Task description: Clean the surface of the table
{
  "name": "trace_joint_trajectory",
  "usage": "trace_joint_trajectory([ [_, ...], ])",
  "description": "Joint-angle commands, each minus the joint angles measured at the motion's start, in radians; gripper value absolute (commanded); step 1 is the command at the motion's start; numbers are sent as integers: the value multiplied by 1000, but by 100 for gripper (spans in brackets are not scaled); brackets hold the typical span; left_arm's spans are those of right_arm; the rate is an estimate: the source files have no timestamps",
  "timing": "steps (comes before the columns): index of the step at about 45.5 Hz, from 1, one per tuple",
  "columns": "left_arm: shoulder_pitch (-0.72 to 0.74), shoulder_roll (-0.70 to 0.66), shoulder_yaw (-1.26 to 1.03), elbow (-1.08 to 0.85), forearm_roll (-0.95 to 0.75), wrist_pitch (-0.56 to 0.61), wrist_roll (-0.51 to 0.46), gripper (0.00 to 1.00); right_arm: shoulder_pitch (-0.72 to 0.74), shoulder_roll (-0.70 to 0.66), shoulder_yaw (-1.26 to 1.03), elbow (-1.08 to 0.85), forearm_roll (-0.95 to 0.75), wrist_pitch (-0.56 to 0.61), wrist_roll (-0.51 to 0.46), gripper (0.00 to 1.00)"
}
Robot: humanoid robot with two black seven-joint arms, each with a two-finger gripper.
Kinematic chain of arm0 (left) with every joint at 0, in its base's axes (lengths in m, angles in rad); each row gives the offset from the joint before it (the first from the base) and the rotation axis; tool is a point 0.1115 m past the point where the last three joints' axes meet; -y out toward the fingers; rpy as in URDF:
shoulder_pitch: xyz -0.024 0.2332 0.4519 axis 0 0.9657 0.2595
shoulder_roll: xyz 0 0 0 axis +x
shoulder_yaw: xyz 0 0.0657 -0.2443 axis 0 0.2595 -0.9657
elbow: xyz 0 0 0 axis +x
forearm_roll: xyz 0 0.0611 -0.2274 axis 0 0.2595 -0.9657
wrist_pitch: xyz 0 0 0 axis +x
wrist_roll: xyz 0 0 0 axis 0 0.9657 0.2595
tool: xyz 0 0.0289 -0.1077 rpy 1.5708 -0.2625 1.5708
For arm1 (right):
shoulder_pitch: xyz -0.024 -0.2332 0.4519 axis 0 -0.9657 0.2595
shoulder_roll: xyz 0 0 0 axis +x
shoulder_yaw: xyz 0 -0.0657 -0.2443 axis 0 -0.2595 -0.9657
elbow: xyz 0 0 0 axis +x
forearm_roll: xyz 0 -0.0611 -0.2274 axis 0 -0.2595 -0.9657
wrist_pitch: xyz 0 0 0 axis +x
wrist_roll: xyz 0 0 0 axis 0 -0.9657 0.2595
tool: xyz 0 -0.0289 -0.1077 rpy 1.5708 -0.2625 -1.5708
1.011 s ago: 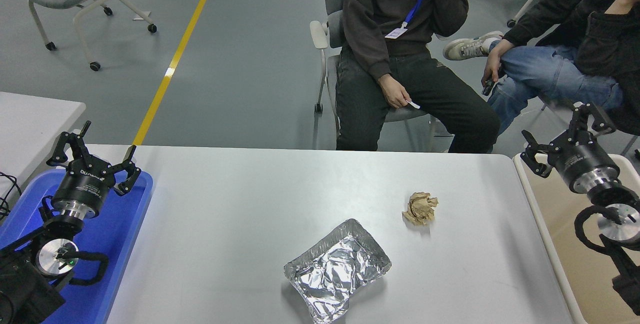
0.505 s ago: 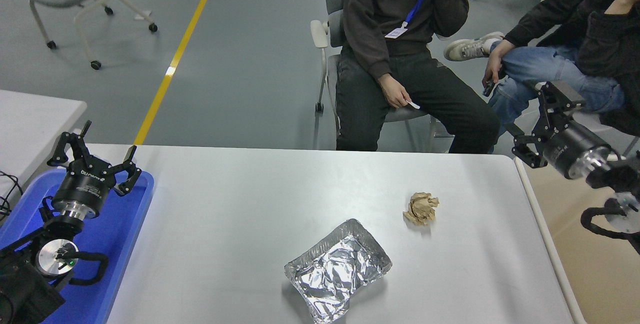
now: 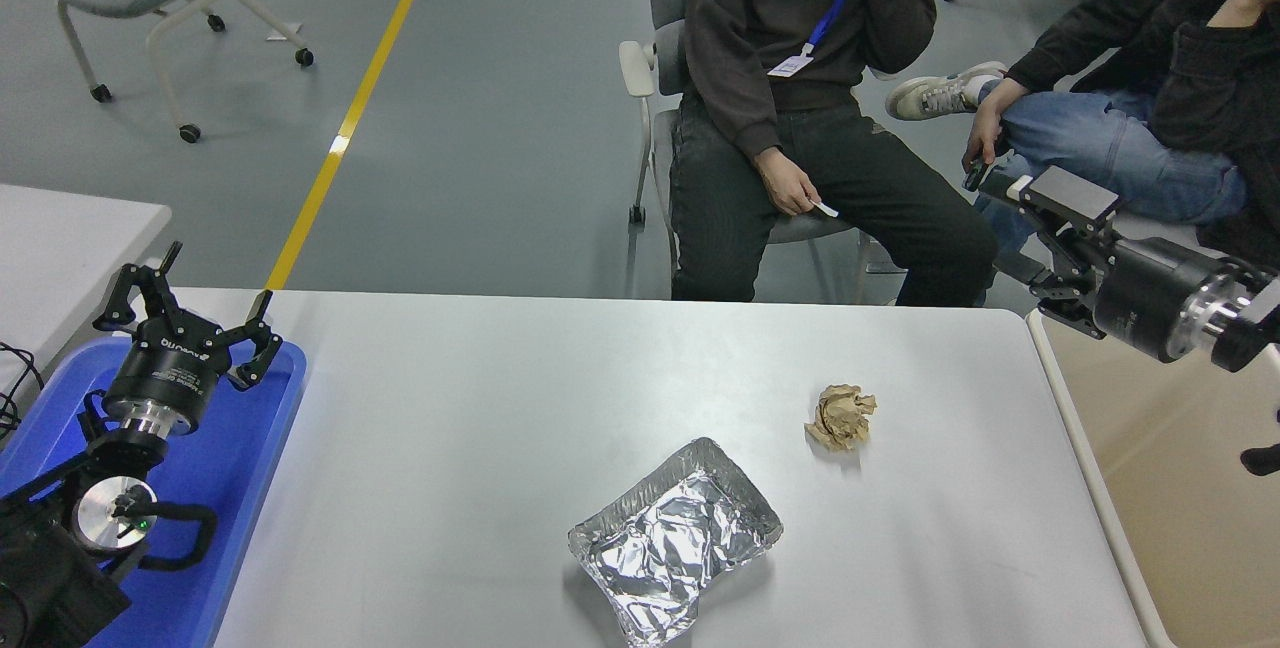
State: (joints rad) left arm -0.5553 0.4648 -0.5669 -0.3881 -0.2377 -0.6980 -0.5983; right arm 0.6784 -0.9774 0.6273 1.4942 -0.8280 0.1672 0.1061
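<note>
Nothing cleared yet: foil tray low centre and paper ball right of centre lying on worktop. Left pincer parked open at left edge; right pincer at right edge, open and empty.

One foil tray, one crumpled paper ball, one blue tray, one beige bin, two seated people.

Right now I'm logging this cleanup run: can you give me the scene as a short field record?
table surface: holds two items
foil tray: crumpled, near front edge
paper ball: brown, right of centre
blue tray: left of table
beige bin: right of table
left pincer: open, parked over blue tray
right pincer: raised beyond table's right end
</note>
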Motion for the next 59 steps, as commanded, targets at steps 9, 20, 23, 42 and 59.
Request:
trace_joint_trajectory([
  [9, 0, 0, -1, 0, 0, 0, 0, 100, 483, 23, -468, 93, -148, 87, -45, 100],
  [20, 0, 0, 1, 0, 0, 0, 0, 100, 690, 114, -638, 132, -227, 87, -112, 100],
  [23, 0, 0, 1, 0, 1, 0, 0, 100, 750, 158, -711, 130, -238, 87, -114, 100],
  [42, -1, 0, 1, 0, 0, 0, 0, 100, 813, 448, -957, 60, -441, 87, -103, 100],
  [59, -2, -2, -1, 0, 0, -2, 0, 100, 690, 583, -988, -106, -444, 84, -115, 100],
])
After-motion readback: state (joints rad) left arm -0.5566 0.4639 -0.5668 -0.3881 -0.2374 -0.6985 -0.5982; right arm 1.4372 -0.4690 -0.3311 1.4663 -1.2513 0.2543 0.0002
